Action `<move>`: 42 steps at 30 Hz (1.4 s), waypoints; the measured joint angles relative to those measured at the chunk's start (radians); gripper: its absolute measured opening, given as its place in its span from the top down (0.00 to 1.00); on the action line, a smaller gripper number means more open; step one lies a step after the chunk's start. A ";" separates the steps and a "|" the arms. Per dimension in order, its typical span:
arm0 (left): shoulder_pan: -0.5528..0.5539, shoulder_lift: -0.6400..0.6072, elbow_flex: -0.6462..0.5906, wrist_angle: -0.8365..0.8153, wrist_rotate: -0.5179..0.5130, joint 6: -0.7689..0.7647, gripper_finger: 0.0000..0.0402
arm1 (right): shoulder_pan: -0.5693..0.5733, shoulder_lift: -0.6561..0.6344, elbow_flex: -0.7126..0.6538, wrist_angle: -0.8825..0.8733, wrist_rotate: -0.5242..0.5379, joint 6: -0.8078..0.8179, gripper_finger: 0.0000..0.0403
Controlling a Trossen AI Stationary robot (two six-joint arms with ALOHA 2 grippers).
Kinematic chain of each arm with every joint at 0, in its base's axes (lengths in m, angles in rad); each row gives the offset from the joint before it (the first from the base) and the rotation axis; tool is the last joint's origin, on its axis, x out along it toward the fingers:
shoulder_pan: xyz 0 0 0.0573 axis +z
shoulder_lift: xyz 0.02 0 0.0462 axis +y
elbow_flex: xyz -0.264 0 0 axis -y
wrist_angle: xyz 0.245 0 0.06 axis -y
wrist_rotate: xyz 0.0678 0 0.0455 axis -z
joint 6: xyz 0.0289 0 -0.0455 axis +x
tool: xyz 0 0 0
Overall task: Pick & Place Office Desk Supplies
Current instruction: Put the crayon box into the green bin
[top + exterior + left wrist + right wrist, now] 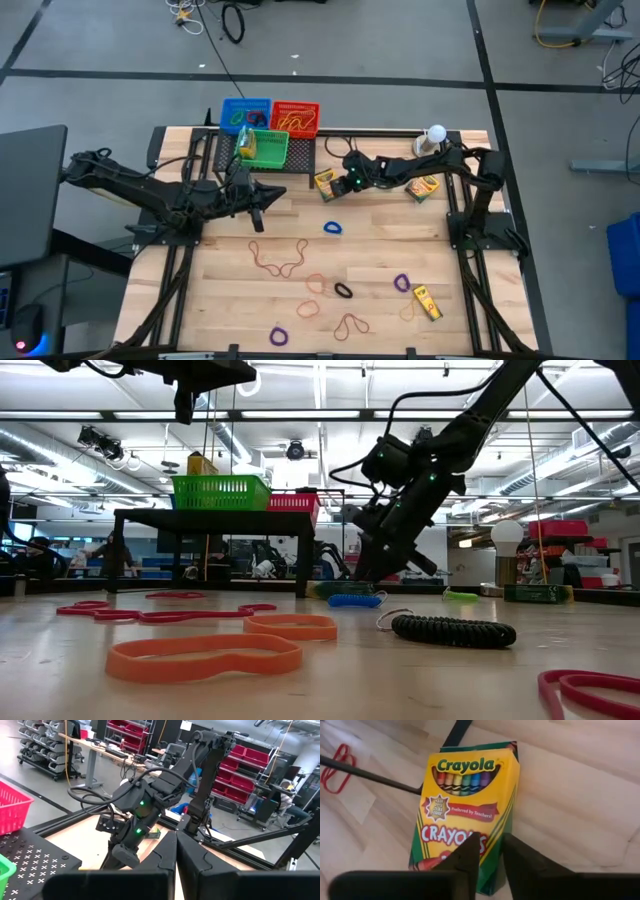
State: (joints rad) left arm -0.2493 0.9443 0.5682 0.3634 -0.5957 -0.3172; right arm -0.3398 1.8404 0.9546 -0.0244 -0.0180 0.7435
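Note:
A yellow crayon box (465,805) lies flat on the table's far middle (324,184). My right gripper (491,852) slants down over the box's near end, fingers a narrow gap apart: one over the printed face, one beside its green long side. My left gripper (262,195) is shut on nothing and hangs level above the table's left half (175,855). Two more crayon boxes lie at the far right (422,186) and near right (428,302). Rubber bands are strewn over the near half: blue (332,228), black (343,291), purple (402,283), a brown one (278,260). My right gripper stands at the crayon box's near right edge (496,837), coming slanting down from the right. The fingers themselves hide the spot, so I cannot tell whether they touch the box. The box lies flat on the wood.
Blue (245,113), red (295,117) and green (268,150) baskets stand at the far left-centre; the green one holds a yellow box (247,146). A white ball on a base (435,135) stands at the far right. Orange bands (205,655) lie near the front edge.

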 joint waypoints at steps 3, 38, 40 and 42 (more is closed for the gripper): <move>0.000 0.000 0.000 0.000 -0.012 -0.001 0.98 | 0.006 0.000 0.000 -0.004 -0.018 0.003 0.87; 0.000 0.000 0.000 -0.015 -0.017 -0.037 0.98 | 0.006 -0.056 -0.003 -0.075 0.015 0.050 0.59; 0.000 0.000 0.000 -0.016 -0.013 -0.042 0.98 | -0.010 -0.019 -0.003 -0.058 -0.029 0.032 0.58; 0.000 0.000 0.000 -0.017 -0.008 -0.047 0.98 | -0.012 0.005 0.000 -0.016 -0.097 0.021 0.60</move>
State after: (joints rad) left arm -0.2493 0.9443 0.5686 0.3462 -0.6033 -0.3640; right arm -0.3520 1.8453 0.9542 -0.0399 -0.1152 0.7647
